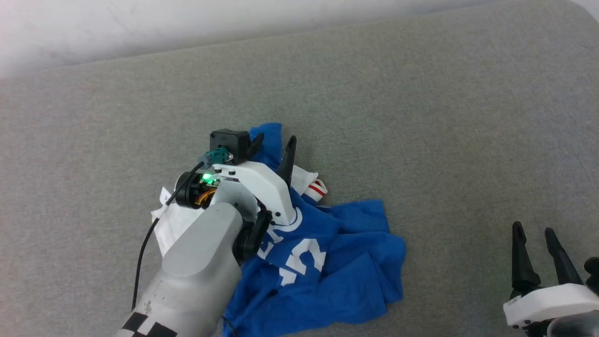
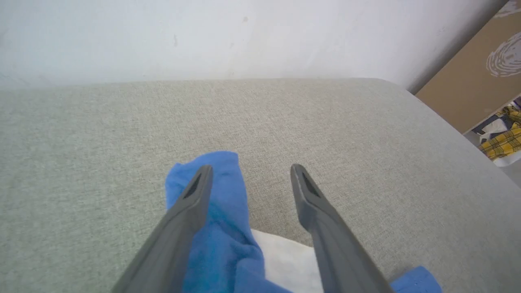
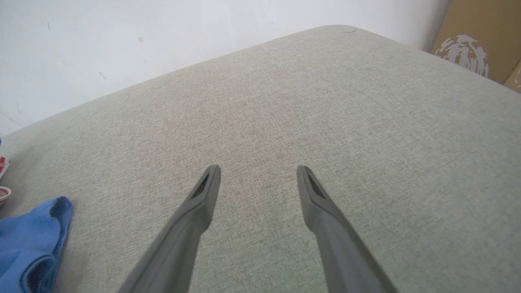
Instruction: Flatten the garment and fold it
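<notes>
While under splayed, empty left fingers [image 2: 191, 201], blue garment [image 1: 346, 262] crumpled; right fingers [image 3: 203, 195] likewise splayed.

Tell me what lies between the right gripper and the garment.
Nothing: bare grey fabric surface separates the right gripper from the garment. The head view shows the whole stretch; the right wrist view agrees.
</notes>
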`<state>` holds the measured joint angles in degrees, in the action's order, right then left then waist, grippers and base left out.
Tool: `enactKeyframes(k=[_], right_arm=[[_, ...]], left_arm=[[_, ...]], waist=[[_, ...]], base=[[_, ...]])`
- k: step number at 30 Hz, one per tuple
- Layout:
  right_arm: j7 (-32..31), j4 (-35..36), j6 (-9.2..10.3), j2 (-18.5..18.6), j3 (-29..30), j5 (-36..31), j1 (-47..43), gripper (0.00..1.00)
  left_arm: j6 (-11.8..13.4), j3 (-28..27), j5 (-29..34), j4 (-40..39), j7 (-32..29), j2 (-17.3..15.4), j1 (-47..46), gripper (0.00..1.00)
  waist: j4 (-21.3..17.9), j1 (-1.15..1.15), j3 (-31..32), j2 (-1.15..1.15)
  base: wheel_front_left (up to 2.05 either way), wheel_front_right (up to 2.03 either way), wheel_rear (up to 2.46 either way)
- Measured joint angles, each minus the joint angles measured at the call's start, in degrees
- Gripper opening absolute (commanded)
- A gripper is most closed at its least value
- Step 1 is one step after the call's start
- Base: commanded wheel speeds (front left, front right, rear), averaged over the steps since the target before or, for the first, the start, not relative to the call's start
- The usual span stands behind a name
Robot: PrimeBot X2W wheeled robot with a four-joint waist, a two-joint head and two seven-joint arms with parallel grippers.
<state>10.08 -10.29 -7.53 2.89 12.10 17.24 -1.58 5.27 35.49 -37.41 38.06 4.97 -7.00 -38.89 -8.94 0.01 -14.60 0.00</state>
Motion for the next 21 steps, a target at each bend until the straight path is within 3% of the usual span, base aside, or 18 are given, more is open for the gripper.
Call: enactKeyframes(k=[5, 9, 15, 21], right_arm=[[-0.99, 0.68, 0.0, 0.0, 0.18, -0.27, -0.4, 1.0], [-1.54, 1.43, 0.0, 0.0, 0.58, -0.55, -1.57, 1.0], [-2.02, 2.65, 0.0, 0.0, 0.89, -0.62, -3.02, 1.0], [-2.15, 3.82, 0.0, -0.01, 0.99, -0.77, -3.58, 1.0]], left_arm=[[-0.26, -1.04, -0.78, -3.9, 4.71, -0.09, 0.03, 1.0], [0.9, -1.4, 1.81, -11.68, 8.08, -2.97, 2.57, 1.0], [7.19, -5.79, 7.61, -27.4, 9.69, -10.16, 15.35, 1.0], [12.41, -16.77, 12.6, -44.52, 9.75, -11.05, 33.37, 1.0]], waist=[[1.55, -0.01, 2.26, 0.0], [3.06, -0.01, 3.91, 0.0], [5.6, -0.01, 5.51, 0.0], [7.36, -0.01, 6.33, 0.0]], base=[[0.0, 0.0, 0.0], [0.0, 0.0, 0.0], [0.0, 0.0, 0.0], [0.0, 0.0, 0.0]])
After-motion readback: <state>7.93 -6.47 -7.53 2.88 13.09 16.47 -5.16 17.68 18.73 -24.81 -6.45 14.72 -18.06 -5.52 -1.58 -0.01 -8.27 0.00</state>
